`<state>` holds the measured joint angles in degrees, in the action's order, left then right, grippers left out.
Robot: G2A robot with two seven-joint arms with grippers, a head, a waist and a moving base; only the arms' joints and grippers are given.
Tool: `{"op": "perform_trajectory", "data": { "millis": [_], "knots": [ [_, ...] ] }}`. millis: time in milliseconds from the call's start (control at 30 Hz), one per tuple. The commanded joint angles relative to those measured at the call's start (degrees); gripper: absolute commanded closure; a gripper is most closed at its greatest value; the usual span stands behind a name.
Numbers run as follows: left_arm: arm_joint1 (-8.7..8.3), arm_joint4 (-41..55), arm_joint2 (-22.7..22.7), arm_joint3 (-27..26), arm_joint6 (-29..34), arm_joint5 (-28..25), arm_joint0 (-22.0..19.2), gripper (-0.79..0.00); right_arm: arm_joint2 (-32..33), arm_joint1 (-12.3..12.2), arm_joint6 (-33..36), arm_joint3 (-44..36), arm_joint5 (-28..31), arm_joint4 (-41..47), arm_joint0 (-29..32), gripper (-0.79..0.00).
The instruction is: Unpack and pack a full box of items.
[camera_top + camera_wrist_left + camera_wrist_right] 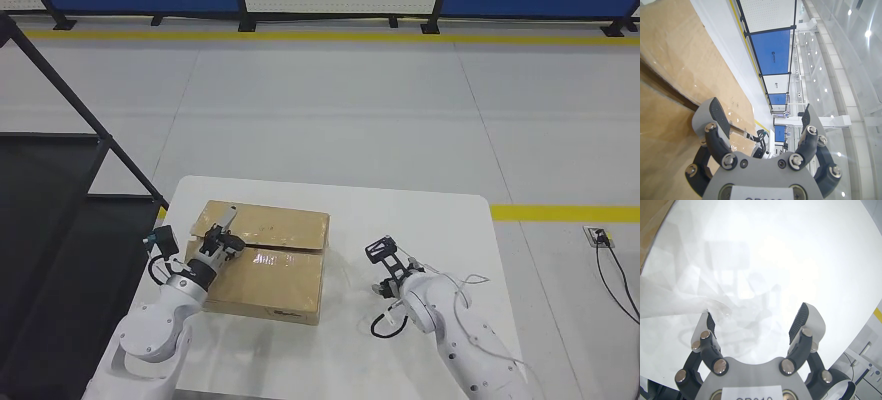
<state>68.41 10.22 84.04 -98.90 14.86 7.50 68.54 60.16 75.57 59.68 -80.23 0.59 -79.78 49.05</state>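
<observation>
Cardboard box [268, 262] sits left of centre on the white table [420, 215], closed, flap seam running side to side. Left wrist view alone shows the seam gap. Left gripper [761, 111] is spread wide and empty, one finger at the seam. Right gripper [756, 311] is wide open over the table, and a translucent strip [677, 300] touches one fingertip.

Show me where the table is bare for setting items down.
The table is bare on its right half, between the box and the right edge, under the right gripper. Crowded: the left side, with box and left gripper.
</observation>
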Motion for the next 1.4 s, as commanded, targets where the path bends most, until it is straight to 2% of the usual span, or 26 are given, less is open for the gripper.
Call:
{"op": "perform_trajectory", "data": {
  "millis": [0, 367, 1000, 1367],
  "knots": [
    [0.01, -0.06, 0.05, -0.12, -0.02, -0.10, 0.16, -0.785, -0.24, 0.12, 0.35, 0.26, -0.18, -0.40, -0.22, -0.785],
    [0.09, -0.14, 0.38, -0.53, -0.08, -0.43, 0.86, -0.785, -2.26, 1.10, 5.22, 2.90, -3.31, -4.25, -2.12, -0.785],
    [0.26, -0.09, 0.28, -0.59, 0.38, -0.54, 1.07, -0.785, -1.79, 2.35, 8.20, 4.75, -9.97, -9.08, -2.16, -0.785],
    [0.34, -0.18, 0.36, -0.71, 0.43, -0.54, 1.22, -0.785, -0.97, 3.02, 7.44, 4.18, -12.07, -10.99, -1.47, -0.785]
  ]
}}
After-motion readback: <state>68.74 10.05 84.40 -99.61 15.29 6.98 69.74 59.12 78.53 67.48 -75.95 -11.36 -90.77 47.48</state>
